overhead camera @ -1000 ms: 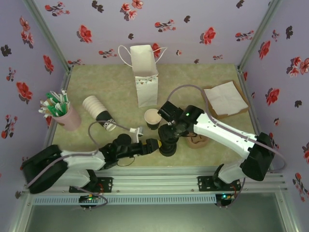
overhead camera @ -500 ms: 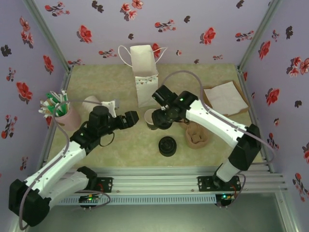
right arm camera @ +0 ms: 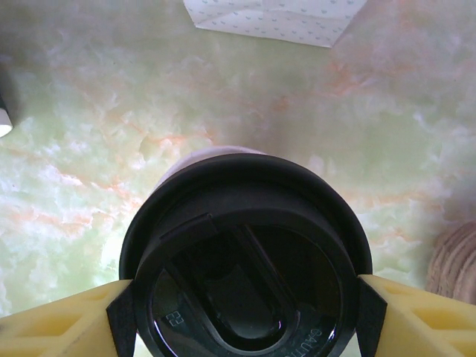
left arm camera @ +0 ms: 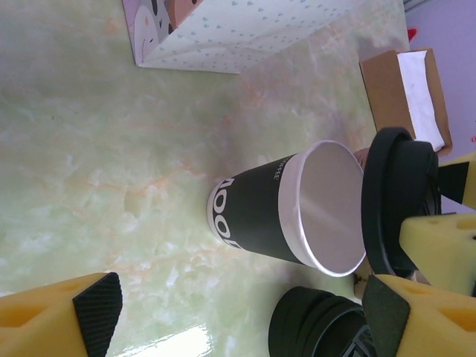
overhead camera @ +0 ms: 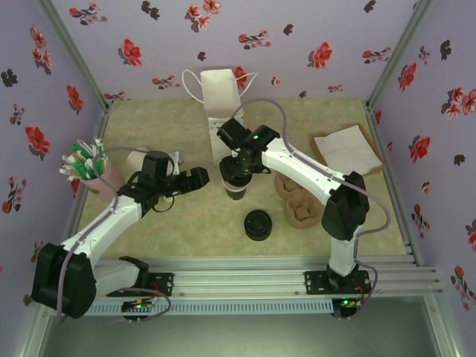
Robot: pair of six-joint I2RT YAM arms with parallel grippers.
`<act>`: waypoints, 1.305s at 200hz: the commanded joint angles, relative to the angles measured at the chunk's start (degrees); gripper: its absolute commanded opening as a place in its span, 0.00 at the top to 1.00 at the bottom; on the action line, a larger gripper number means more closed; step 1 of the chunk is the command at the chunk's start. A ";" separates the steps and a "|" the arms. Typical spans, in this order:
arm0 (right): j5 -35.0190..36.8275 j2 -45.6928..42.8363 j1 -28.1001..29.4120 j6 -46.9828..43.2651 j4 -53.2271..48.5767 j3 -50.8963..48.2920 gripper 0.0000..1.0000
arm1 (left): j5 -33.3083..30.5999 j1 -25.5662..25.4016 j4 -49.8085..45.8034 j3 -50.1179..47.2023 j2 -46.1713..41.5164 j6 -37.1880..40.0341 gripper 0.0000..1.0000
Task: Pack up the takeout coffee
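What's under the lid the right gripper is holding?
The open paper cup, upright on the table; the black lid in the right gripper hangs just above its rim, not seated. In the right wrist view the lid hides the cup's inside.

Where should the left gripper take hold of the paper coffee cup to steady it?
Its side wall at mid-height, level from the left: the paper coffee cup stands upright, the open left gripper faces that side, and the right gripper holds the black lid over its rim.

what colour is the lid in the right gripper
Black; the lid shows best in the right wrist view.
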 commanded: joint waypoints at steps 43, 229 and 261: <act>-0.34 5.52 -0.47 -1.82 -4.62 6.40 0.26 | 2.35 1.43 1.45 0.94 0.82 1.24 0.17; -2.03 8.84 -0.20 -1.84 -5.48 6.90 0.26 | 2.74 1.95 2.72 0.23 1.35 1.04 0.17; -2.08 8.86 -0.05 -1.76 -5.48 6.69 0.26 | 2.69 1.94 2.81 0.23 1.36 1.09 0.17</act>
